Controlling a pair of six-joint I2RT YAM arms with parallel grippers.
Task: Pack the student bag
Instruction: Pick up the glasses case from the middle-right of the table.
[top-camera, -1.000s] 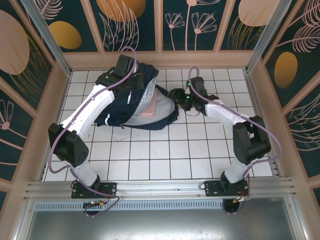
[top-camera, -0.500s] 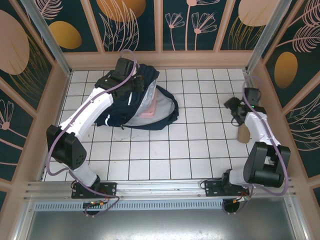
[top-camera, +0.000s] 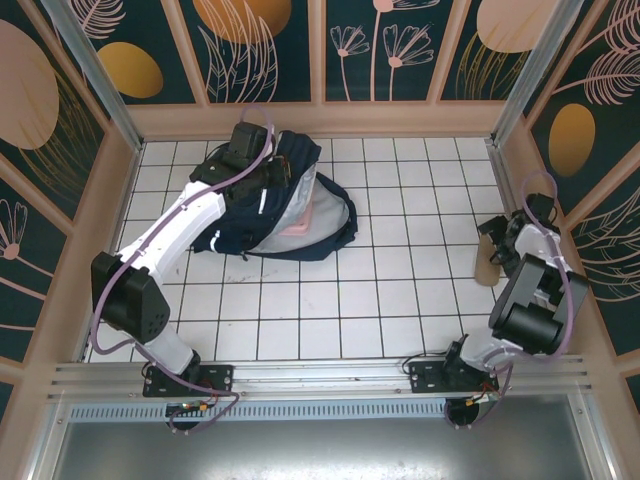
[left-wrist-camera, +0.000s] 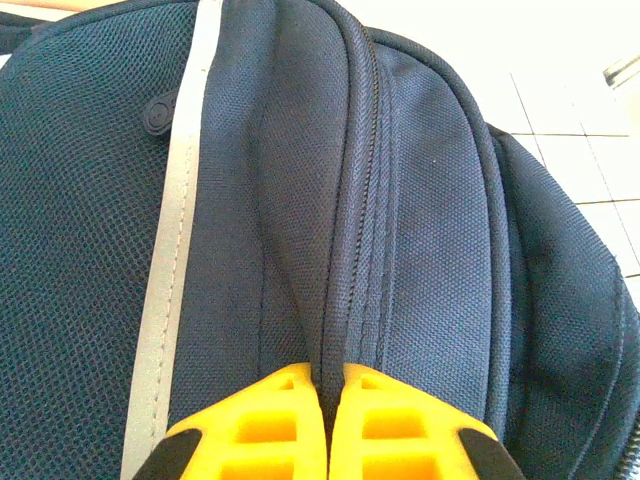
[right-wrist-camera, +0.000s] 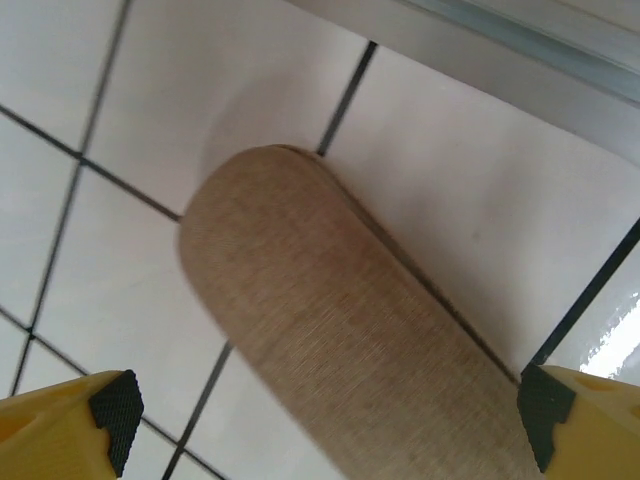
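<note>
Now | you have the student bag (top-camera: 250, 232), navy with a white stripe and gaping on pale lining, well left of the tan case (top-camera: 487, 266) | left gripper (left-wrist-camera: 325, 425) pinched on its seam fold | right gripper (right-wrist-camera: 328, 425) spread above the case

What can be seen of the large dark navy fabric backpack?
The large dark navy fabric backpack lies on the far left of the white tiled table, its compartment open, showing grey lining and a pink item inside. Pale reflective stripes cross its woven fabric. The left gripper is shut on a fold at its zipper.
</note>
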